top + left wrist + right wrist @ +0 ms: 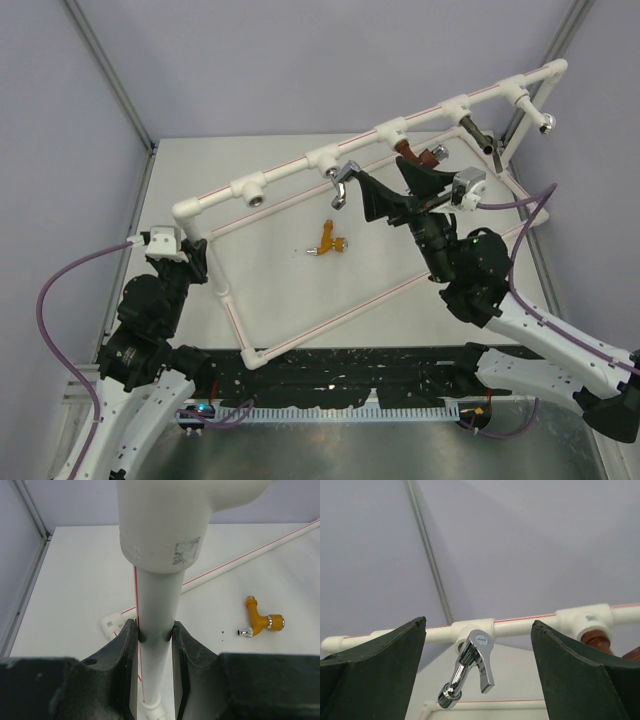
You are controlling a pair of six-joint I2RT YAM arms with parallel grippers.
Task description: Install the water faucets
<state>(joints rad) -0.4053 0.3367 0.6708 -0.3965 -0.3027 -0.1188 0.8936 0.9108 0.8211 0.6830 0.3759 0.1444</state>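
Note:
The white pipe frame (290,170) stands tilted on the table. A chrome faucet (340,184) hangs from a tee socket on its top rail. Right of it on the rail are a red-brown faucet (418,153) and a dark grey faucet (478,133). An orange-yellow faucet (328,240) lies loose on the table and also shows in the left wrist view (259,621). My left gripper (155,635) is shut on the frame's left upright post (155,595). My right gripper (479,625) is open and empty, its fingers on either side of the chrome faucet (470,667) and short of it.
An empty tee socket (255,190) sits left of the chrome faucet. The far right socket carries a chrome end fitting (549,123). Cage posts (110,70) and grey walls surround the table. Purple cables (50,290) loop beside both arms.

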